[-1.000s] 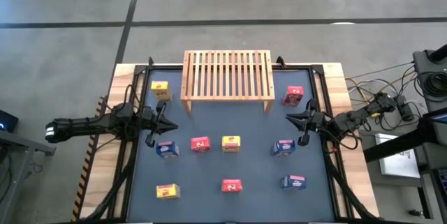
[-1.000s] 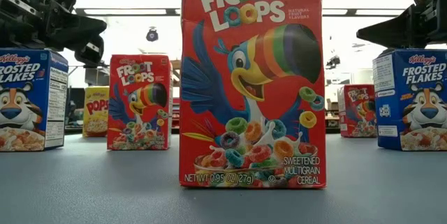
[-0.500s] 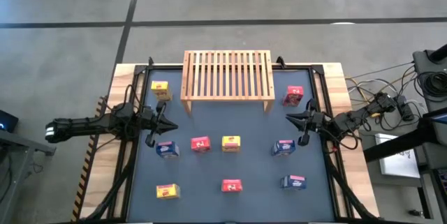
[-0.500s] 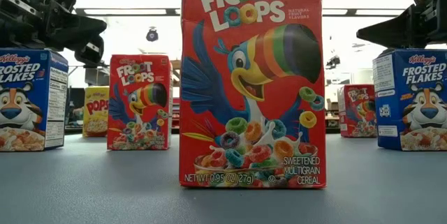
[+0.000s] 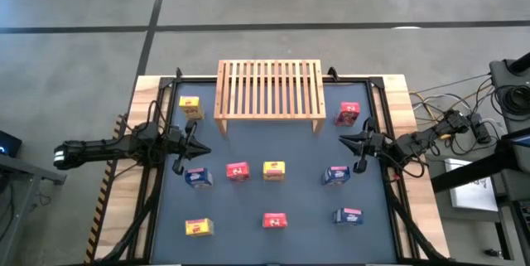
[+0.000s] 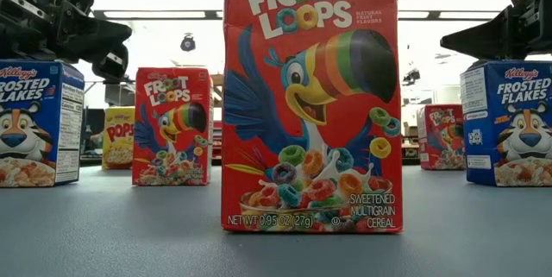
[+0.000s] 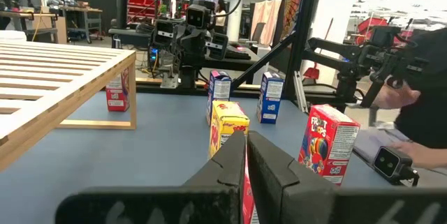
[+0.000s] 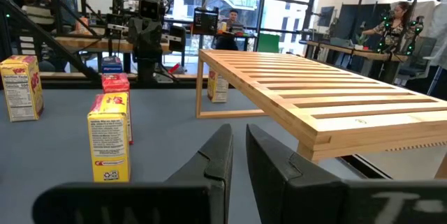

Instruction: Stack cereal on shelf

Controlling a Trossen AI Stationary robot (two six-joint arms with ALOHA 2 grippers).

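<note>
The light-wood slatted shelf [image 5: 269, 90] stands on its legs at the table's far middle. Nine small cereal boxes stand upright on the dark mat: yellow [image 5: 190, 106], red [image 5: 348, 114], blue [image 5: 198, 177], red [image 5: 238, 171], yellow [image 5: 274, 169], blue [image 5: 335, 175], yellow [image 5: 197, 227], red [image 5: 274, 220], blue [image 5: 348, 215]. My left gripper [image 5: 207, 152] hovers at the left, shut, just beyond the blue box. My right gripper [image 5: 342, 139] hovers at the right, shut, between the far red box and a blue box. Neither touches anything.
A wooden border [image 5: 149, 92] and dark frame rails edge the mat. Cables and gear [image 5: 464, 125] lie off the table's right side. In the low view a red box [image 6: 310, 96] fills the centre. A person [image 7: 419, 105] is beyond the table in the left wrist view.
</note>
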